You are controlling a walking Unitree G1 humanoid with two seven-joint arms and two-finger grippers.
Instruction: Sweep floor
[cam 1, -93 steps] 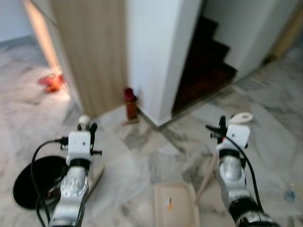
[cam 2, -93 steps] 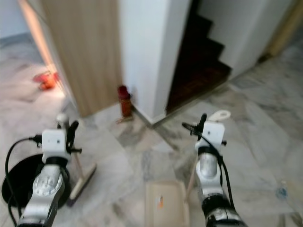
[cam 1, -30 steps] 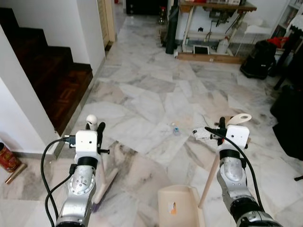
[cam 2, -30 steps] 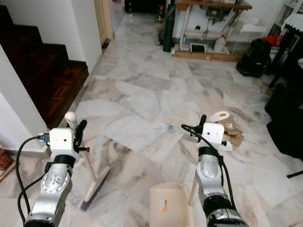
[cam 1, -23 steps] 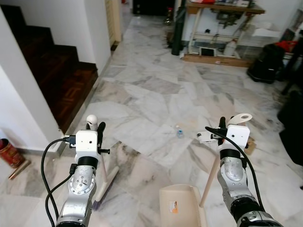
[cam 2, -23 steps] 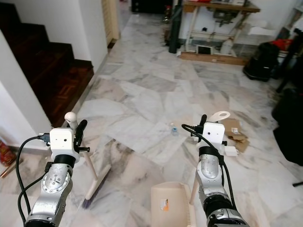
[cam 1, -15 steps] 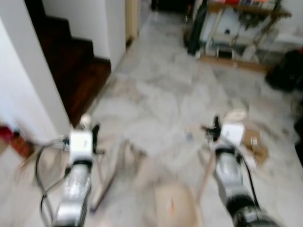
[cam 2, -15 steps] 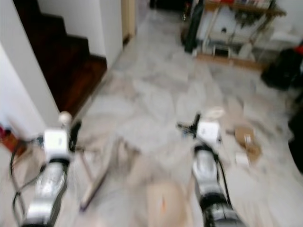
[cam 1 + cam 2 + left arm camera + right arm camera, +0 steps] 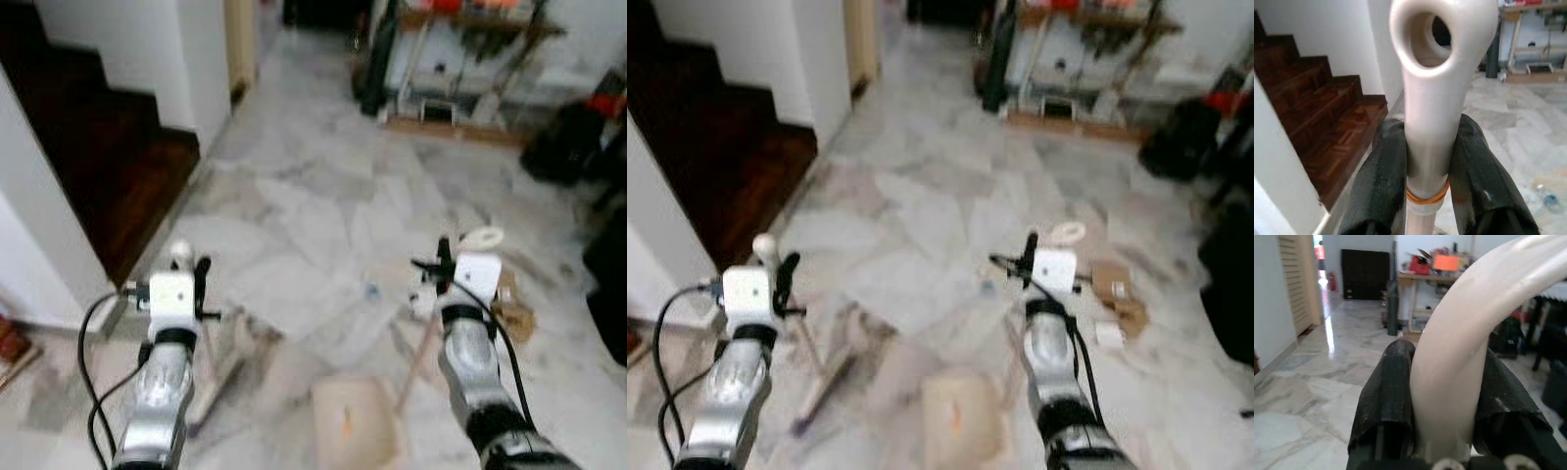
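The broom (image 9: 1432, 88) had a smooth, glossy cream plastic handle ending in a rounded loop with a hanging hole; an orange band circled the shaft just below the black fingers (image 9: 1378, 181). The left gripper (image 9: 191, 277) was clamped around this handle near its top, at the near left. The shaft slanted down to a narrow brush head (image 9: 217, 377) resting on the floor (image 9: 323, 225) between the two arms.

The right gripper (image 9: 443, 262) was closed on the curved cream handle (image 9: 1469, 347) of the dustpan (image 9: 351, 419), at the near right. Its pale stick ran down to a flat, beige, roughly square pan lying on the floor in the near centre, with a small orange mark on it.

The floor was polished grey-and-white veined marble in large tiles, blurred in the head views. A dark wooden staircase (image 9: 93, 166) rose at the far left beside a white wall (image 9: 201, 59). A small pale object (image 9: 371, 291), too blurred to name, lay on the floor between the grippers. Flattened cardboard (image 9: 1114, 284) lay to the right. A cluttered wooden worktop (image 9: 1422, 284) stood at the far end, with dark bags (image 9: 563, 147) at the far right.
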